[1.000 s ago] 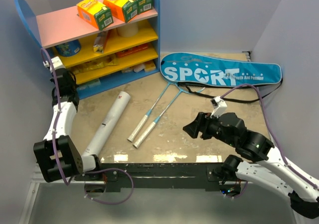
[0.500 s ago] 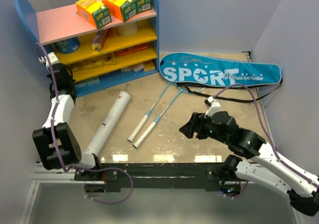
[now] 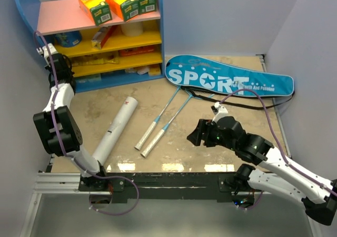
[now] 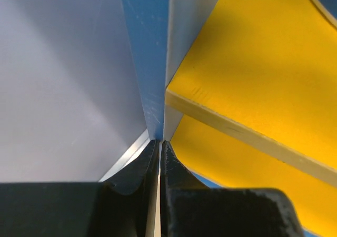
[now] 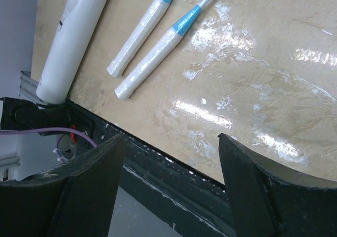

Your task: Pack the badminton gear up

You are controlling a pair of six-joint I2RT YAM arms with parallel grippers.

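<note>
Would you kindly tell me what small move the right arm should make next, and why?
Probably ease the open right gripper left and down toward the two silver-white racket handles lying side by side, untouched, on the beige table; its jaws stand empty near them, while the shut left gripper is off at the blue-and-yellow shelf.

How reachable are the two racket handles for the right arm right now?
Probably yes: the right gripper is open, close to the racket handles, with only bare tabletop between them.

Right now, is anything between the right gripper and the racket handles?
Nothing visible. Only bare table lies between the right gripper and the handles; the white tube lies beyond them, on their far side.
</note>
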